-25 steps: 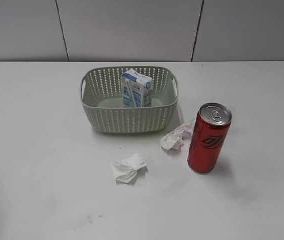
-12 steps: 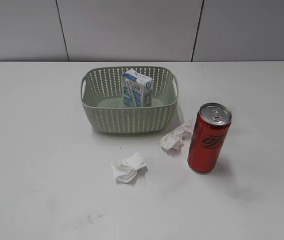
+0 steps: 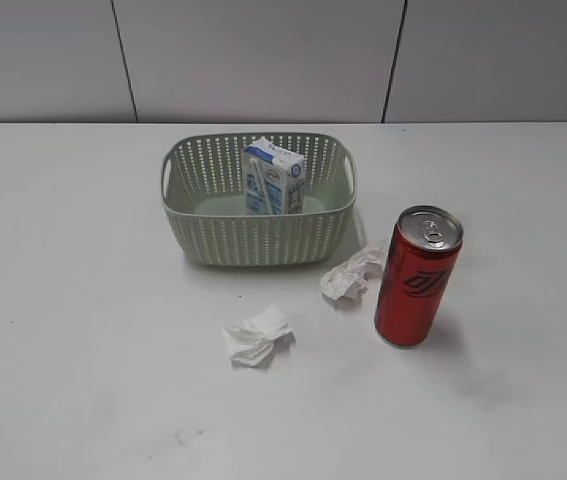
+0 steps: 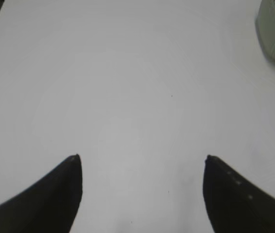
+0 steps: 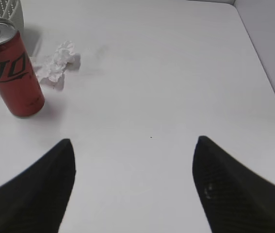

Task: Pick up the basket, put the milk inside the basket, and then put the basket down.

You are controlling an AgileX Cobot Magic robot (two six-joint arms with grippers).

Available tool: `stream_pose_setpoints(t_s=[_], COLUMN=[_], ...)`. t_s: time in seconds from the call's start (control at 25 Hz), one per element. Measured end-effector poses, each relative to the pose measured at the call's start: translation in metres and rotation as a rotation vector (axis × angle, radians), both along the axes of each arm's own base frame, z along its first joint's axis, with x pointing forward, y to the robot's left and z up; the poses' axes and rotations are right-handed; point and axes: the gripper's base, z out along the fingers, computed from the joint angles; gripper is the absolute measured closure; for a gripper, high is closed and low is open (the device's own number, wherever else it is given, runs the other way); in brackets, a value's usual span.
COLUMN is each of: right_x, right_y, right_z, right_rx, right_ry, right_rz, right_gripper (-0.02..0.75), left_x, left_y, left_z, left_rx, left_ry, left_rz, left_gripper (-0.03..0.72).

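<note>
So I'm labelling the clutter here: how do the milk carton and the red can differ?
The milk is a white-and-blue box with flat faces; the red can is a cylinder with a silver top. The milk stands inside the basket, while the can stands on the bare table to the basket's right. The can looks taller. Both are upright and untouched.

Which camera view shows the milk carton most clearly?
The exterior view: the milk stands upright inside the basket, fully visible. The left wrist view shows only a corner of the basket, the right wrist view only its edge behind the red can; neither shows the milk.
</note>
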Motion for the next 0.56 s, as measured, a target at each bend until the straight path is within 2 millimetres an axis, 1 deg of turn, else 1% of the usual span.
stream_pose_setpoints(t_s=[0.16,0.56], right_x=[0.0,0.0], right_y=[0.0,0.0], right_z=[0.0,0.0], right_rx=[0.0,0.0], right_ry=[0.0,0.0], right_rz=[0.0,0.0], right_gripper=[0.146,0.146], left_x=[-0.013,-0.037], left_y=[-0.001,-0.001], left_z=[0.002,0.003], left_rx=[0.004,0.013], left_ry=[-0.084,-0.228], left_rz=[0.0,0.002], left_gripper=[0.1,0.101])
